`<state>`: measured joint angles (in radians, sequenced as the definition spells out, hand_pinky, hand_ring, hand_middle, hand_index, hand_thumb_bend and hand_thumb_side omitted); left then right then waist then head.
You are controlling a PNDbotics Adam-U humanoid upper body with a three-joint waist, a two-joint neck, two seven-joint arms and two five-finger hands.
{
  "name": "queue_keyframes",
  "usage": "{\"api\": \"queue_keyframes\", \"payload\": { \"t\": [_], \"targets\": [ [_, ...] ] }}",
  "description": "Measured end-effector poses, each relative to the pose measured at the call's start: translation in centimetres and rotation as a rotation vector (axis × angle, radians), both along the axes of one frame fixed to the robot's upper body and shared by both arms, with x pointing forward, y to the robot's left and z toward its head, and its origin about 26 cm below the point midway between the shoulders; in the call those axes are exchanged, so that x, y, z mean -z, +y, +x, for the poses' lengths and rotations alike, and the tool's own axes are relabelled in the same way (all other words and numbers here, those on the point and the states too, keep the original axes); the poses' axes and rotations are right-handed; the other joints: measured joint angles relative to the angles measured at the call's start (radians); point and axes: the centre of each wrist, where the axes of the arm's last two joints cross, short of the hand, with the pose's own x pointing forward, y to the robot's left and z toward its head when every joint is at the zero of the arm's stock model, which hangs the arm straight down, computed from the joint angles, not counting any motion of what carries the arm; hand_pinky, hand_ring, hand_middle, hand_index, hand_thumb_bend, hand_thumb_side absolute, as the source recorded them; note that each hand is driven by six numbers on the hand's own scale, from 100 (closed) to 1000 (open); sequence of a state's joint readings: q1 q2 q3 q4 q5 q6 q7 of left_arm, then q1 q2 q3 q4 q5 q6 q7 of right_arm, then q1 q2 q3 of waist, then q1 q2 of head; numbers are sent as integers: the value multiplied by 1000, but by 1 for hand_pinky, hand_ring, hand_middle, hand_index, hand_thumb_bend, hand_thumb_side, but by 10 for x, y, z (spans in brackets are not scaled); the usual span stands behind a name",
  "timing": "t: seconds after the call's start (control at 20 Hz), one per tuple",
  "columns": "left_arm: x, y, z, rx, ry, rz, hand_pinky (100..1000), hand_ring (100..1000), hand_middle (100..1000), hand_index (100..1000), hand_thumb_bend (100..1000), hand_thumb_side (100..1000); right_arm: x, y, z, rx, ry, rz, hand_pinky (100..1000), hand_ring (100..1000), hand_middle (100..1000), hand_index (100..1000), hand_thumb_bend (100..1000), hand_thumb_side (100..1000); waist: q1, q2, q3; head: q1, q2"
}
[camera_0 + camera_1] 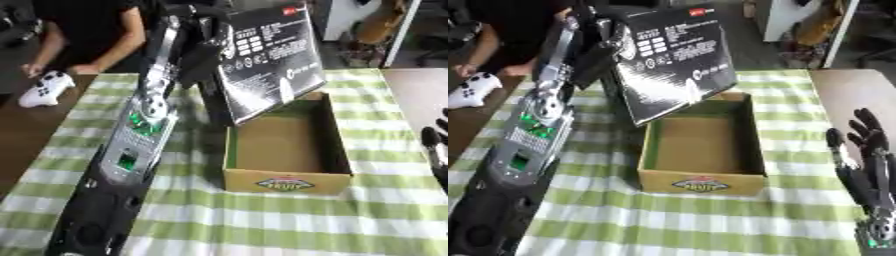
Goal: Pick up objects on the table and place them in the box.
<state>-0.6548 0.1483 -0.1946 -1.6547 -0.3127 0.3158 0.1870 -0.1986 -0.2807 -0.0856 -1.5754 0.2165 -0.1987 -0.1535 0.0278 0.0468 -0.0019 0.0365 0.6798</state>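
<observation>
Overhead, left hand [614,47] fingers clasp black package [677,60] above green-checked tablecloth [710,220]; right hand [868,155] open.

The black package [674,65] hides the left hand's grip, and the right hand [866,155] is cut by the frame edge.

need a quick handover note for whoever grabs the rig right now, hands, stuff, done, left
Left hand: raised at the far side of the table, fingers curled on the edge of a flat black package, held tilted over the far left corner of the box.
Right hand: idle and open at the right edge, fingers up.
Box: open cardboard box in the middle of the green checked tablecloth; its inside looks empty.
Done: package lifted and brought to the box.
Left: lower the package into the box and let go. No other loose object shows on the cloth.
</observation>
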Motion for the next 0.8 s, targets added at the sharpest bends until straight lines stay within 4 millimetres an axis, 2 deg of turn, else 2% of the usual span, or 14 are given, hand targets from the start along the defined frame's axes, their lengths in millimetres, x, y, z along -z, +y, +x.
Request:
{"api": "queue_keyframes", "payload": {
  "t": [0.75,0.8],
  "targets": [
    [29,-19,12,39,70,102,100,100,369,208,100,450,1,2,0,-7,0,8,896,927,945,1000,518,711,-5,3,-4,9,0],
    [30,-20,13,43,72,108,100,100,379,258,100,447,1,2,0,-7,0,8,896,927,945,1000,518,711,-5,3,-4,9,0]
  ]
}}
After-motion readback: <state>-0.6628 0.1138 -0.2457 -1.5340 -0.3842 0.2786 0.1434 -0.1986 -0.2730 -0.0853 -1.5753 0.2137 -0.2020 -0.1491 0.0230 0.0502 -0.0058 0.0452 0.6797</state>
